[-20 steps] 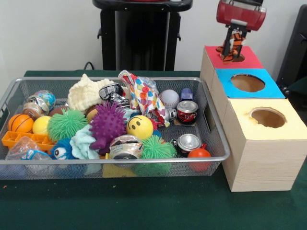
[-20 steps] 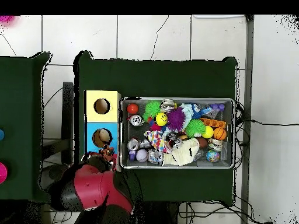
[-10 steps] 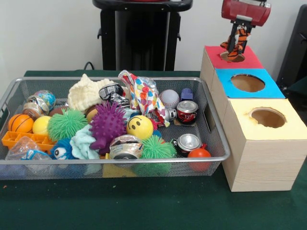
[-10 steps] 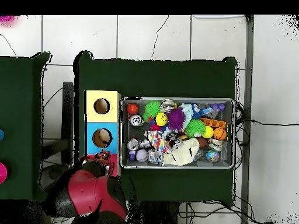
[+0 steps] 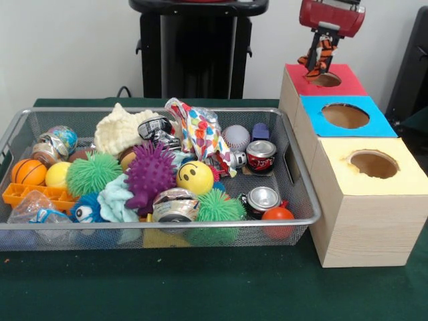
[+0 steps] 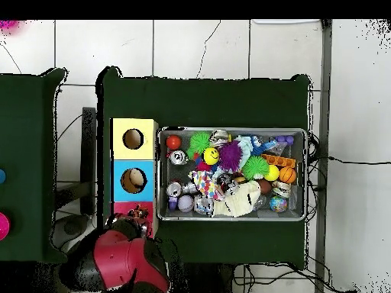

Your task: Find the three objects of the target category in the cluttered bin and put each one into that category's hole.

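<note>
The tool [image 5: 321, 55] hangs over the red hole [image 5: 326, 79], clenched on an orange-and-black striped toy [image 5: 319, 53] whose lower end sits just above the opening. The toy is not yet released, so this drop is unfinished. What already lies inside the red box [image 5: 294, 90] cannot be seen, so the count of delivered objects cannot be told. The blue hole [image 5: 345, 116] and yellow hole [image 5: 374, 164] show nothing on top. The bin [image 5: 301, 194] on the worktop [image 5: 221, 287] is packed with balls, cans and plush, so searching likely remains once this toy goes in.
</note>
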